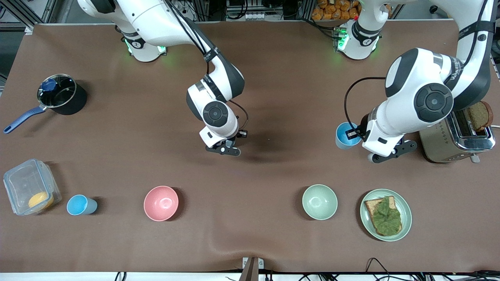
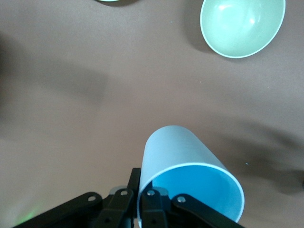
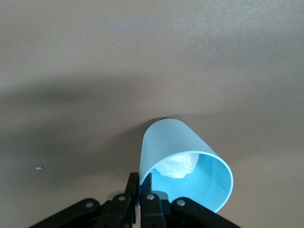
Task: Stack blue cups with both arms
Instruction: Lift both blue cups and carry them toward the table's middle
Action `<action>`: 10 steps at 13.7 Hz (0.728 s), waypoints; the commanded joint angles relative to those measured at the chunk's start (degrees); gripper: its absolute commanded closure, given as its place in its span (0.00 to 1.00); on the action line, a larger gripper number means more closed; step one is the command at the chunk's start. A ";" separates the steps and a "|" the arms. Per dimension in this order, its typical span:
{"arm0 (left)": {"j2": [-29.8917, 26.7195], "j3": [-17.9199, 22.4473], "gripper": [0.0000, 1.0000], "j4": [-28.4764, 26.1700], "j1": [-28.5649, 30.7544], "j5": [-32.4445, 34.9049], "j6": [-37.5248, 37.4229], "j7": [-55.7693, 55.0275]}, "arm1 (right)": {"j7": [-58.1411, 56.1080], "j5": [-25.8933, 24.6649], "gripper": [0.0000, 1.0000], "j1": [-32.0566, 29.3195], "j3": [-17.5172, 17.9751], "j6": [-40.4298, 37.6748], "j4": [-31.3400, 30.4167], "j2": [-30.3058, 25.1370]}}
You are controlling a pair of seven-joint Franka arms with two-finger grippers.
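The left end effector [image 2: 142,202] grips a blue cup [image 2: 183,166] by its rim: one black finger sits inside the mouth against the bright sky-blue inner wall, the other presses the paler greyish-blue outer wall, so the rim is pinched between them. The cup hangs tilted over the bare brown counter [image 2: 95,95], its closed base pointing away from the camera and its open mouth toward it. A pale-green bowl [image 2: 242,26] stands upright on the counter, well apart from the cup, its glossy inside showing and partly cut off by the frame edge.
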 commanded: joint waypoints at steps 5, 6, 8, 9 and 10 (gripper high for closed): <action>-0.37 -1.01 1.00 0.31 -1.99 0.36 -0.91 -5.65 | 0.01 0.71 0.00 -0.24 -0.79 -2.57 6.10 -0.28; -0.37 -1.01 1.00 0.31 -3.14 0.27 0.05 -8.20 | -0.34 0.71 0.00 -1.47 -0.79 -4.68 6.89 -1.24; -0.37 -1.01 1.00 0.40 -5.68 0.00 0.94 -13.12 | -0.61 0.71 0.00 -3.93 -0.79 -8.28 9.08 -2.21; -0.28 -1.01 1.00 0.31 -7.61 0.09 1.90 -15.15 | -0.96 0.63 0.00 -5.33 -0.79 -9.69 9.27 -3.61; 0.33 -0.92 1.00 0.31 -9.29 -0.17 3.82 -16.65 | -2.96 0.54 0.00 -6.91 -0.79 -10.92 9.27 -4.58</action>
